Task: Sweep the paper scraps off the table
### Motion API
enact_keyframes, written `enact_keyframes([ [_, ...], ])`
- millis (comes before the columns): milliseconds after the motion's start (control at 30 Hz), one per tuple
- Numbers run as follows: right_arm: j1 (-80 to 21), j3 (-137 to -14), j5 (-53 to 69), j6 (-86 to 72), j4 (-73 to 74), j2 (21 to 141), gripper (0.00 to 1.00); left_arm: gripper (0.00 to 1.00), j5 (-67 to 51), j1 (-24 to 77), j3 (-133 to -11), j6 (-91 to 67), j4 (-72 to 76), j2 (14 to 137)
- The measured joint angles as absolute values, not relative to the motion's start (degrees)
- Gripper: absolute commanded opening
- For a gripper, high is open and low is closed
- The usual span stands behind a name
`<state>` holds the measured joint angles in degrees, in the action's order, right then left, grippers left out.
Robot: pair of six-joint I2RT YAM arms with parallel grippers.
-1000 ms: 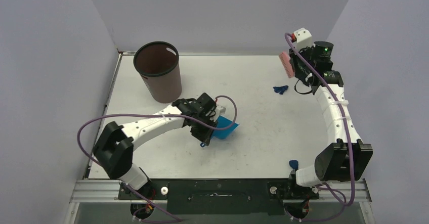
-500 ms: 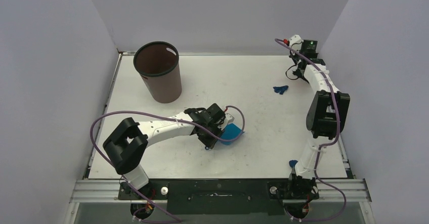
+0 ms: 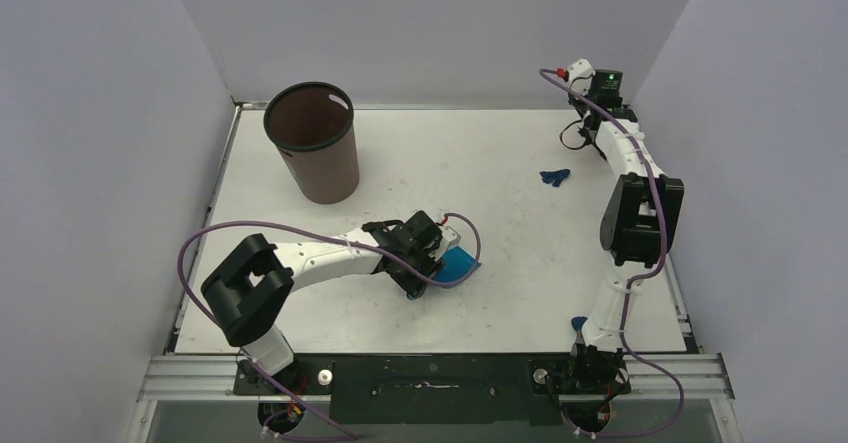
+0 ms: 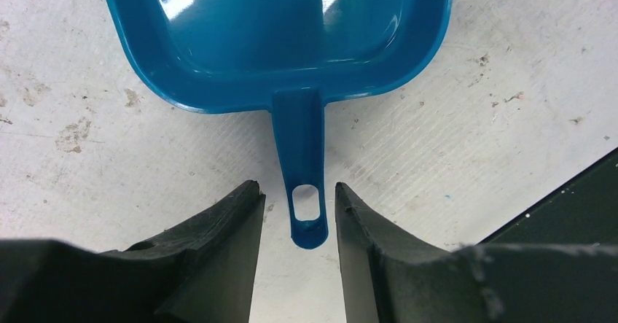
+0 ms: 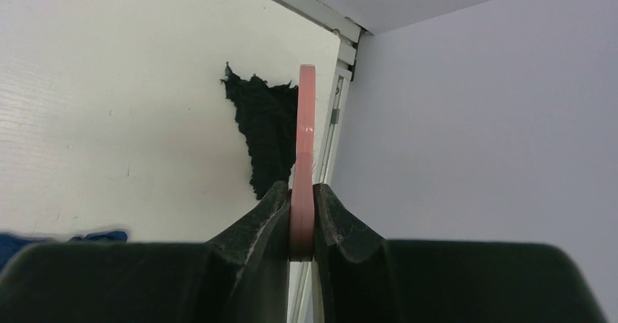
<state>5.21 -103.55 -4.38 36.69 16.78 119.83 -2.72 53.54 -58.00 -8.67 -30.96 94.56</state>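
Left arm (image 3: 320, 252) stretched low toward centre, left gripper (image 4: 299, 206) jaws parted. Right arm (image 3: 632, 213) reared up, reaching far right, right gripper (image 5: 301, 192) clamped on brush (image 5: 304, 119).

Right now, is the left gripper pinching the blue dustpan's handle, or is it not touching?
Apart. The left wrist view shows the left gripper open around the dustpan handle, with white table visible on both sides.

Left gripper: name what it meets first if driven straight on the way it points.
Likely the bright blue plastic dustpan: its thin handle lies between the open fingers, the pan just beyond.
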Motion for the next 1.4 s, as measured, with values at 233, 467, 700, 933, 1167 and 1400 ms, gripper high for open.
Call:
enact_keyframes([
  [233,4.8,-96.8,-2.9,36.9,18.5,119.1,0.05,0.38,-2.9,53.5,-58.0,-8.7,-30.5,94.6],
  [467,1.7,-87.9,1.4,35.9,24.5,108.2,0.05,0.40,-2.8,54.0,-57.9,-8.6,-30.6,94.6],
  [700,-10.9,-85.8,9.3,27.7,37.6,95.9,0.05,0.44,-2.1,55.6,-57.8,-8.7,-31.0,94.5],
  [933,-14.2,-89.3,9.3,22.9,45.1,92.9,0.05,0.44,-1.3,56.9,-57.5,-8.7,-31.8,94.1],
  [1167,-13.5,-90.0,6.4,22.7,43.7,93.3,0.05,0.35,-0.4,56.9,-57.5,-8.7,-31.8,94.1],
  [1400,-13.6,-89.8,3.5,24.1,34.9,98.0,0.05,0.32,1.3,56.9,-57.5,-8.7,-31.9,94.2],
])
